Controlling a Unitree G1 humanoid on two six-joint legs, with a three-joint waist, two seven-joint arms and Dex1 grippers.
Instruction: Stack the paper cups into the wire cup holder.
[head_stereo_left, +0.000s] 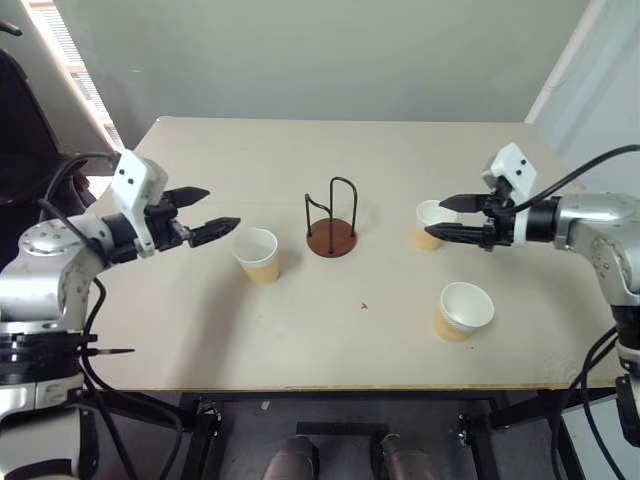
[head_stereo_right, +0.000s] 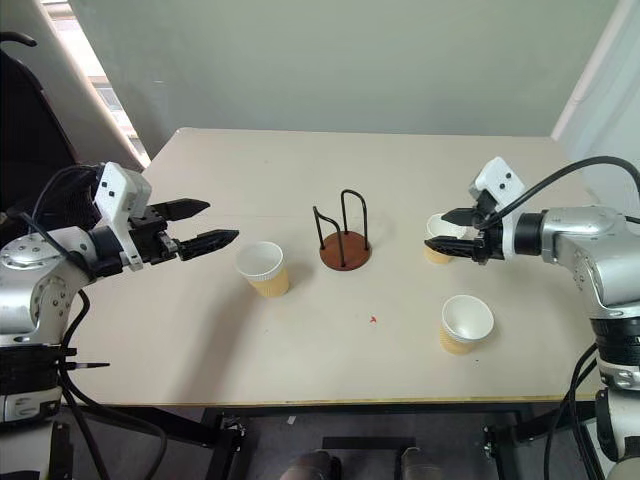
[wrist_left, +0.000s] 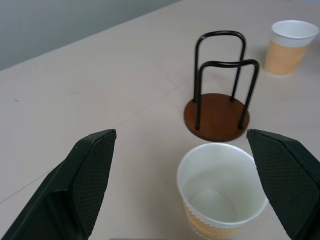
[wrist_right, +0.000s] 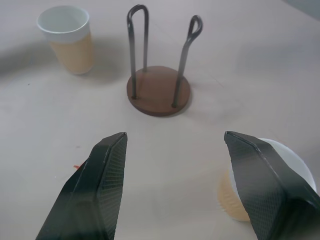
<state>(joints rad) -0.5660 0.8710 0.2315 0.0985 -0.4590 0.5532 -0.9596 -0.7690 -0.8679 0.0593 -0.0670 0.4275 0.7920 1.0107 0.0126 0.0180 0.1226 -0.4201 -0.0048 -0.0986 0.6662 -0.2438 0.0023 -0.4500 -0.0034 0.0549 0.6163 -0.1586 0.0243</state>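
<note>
Three tan paper cups stand upright on the table: one (head_stereo_left: 257, 255) left of the wire cup holder (head_stereo_left: 332, 222), one (head_stereo_left: 430, 225) right of it, and one (head_stereo_left: 464, 310) nearer the front right. The holder has a reddish-brown disc base with black wire loops and holds nothing. My left gripper (head_stereo_left: 223, 207) is open and hovers just left of the left cup (wrist_left: 220, 190), which lies ahead between its fingers. My right gripper (head_stereo_left: 435, 218) is open above the right cup (wrist_right: 235, 200), whose rim is partly hidden behind one finger. Nothing is held.
The beige table (head_stereo_left: 200, 340) has a small red mark (head_stereo_left: 364, 305) in front of the holder. A black chair (head_stereo_left: 20, 130) stands off the table's left side. A wall runs behind the table's far edge.
</note>
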